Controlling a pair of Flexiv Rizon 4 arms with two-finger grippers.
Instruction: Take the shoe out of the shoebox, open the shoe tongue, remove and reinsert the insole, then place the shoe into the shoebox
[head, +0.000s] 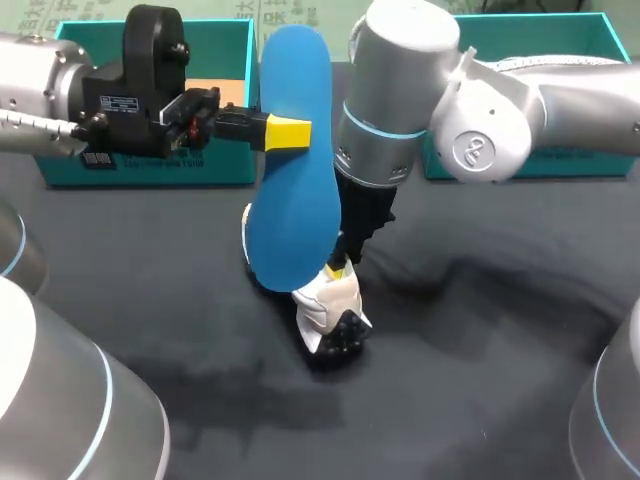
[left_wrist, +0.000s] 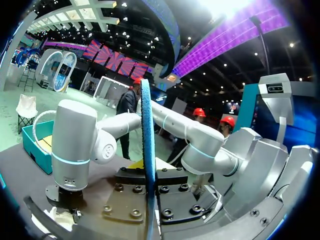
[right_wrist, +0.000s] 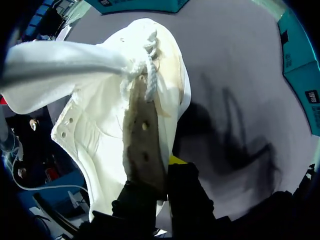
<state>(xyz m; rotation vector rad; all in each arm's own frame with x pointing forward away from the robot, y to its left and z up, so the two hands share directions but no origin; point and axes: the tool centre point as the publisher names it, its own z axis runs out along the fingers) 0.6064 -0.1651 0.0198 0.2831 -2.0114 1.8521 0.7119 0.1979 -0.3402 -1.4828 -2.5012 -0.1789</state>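
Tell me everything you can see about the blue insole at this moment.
The blue insole is a flat, foot-shaped sheet, plain blue, foam-like. It is out of the white shoe and held above the table, broad face toward the head camera, its lower end over the shoe. The left gripper is shut on one long edge, nearer the far end; in the left wrist view it stands edge-on inside that gripper. Whether it touches the shoe cannot be seen.

Right end effector (right_wrist: 161, 172) clamps the white shoe (right_wrist: 95, 132).

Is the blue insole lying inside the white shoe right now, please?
No, the left gripper holds the insole in the air, outside the shoe.
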